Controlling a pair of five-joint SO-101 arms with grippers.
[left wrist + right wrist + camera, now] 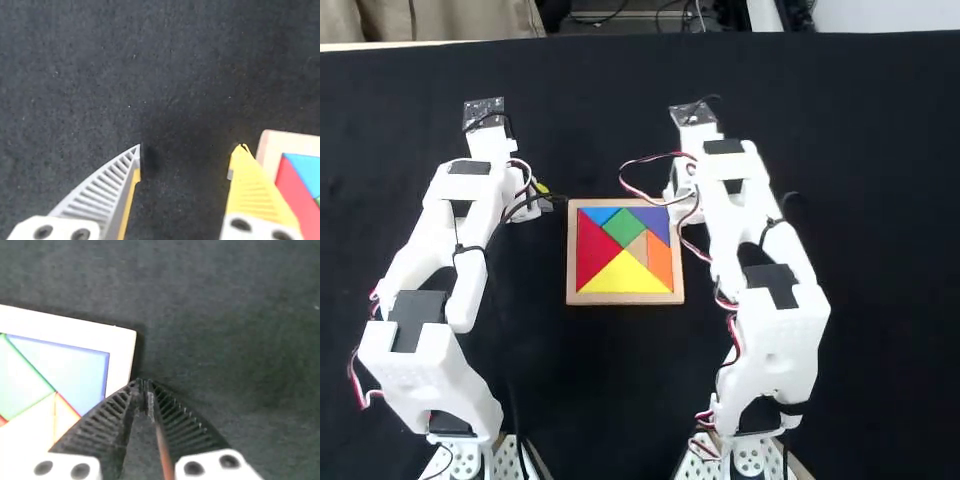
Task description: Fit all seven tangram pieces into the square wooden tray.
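Two grippers, both empty, so I am starting there. The left gripper is standing wide open over bare cloth. Nothing is sitting between its pale ribbed plastic finger and its yellow plastic finger, both tapering to thin points. The right gripper is pressing its black ribbed fingers together at the tips, gripping nothing.

The square wooden tray is lying flat between the two arms: pale, smooth wood with a raised rim. Seven flat pieces are sitting flush inside:
- large red triangle
- large yellow triangle
- small blue triangle
- green square
- violet triangle
- orange parallelogram
- small tan triangle

I am judging the task as good as finished.

Risks I am watching:
- The yellow finger is sitting just beside one far corner of the tray. The right gripper's closed tips are sitting at the other far corner, over the rim or just beside it; I cannot tell which.
- A sideways sweep from either arm would likely shove the light tray across the matte black cloth.
- A downward press on the rim could tip the tray and pop the smooth pieces loose.
- The right arm's loose red, white and black wires are hanging near the tray's far edge and could snag a corner when that arm pulls away.
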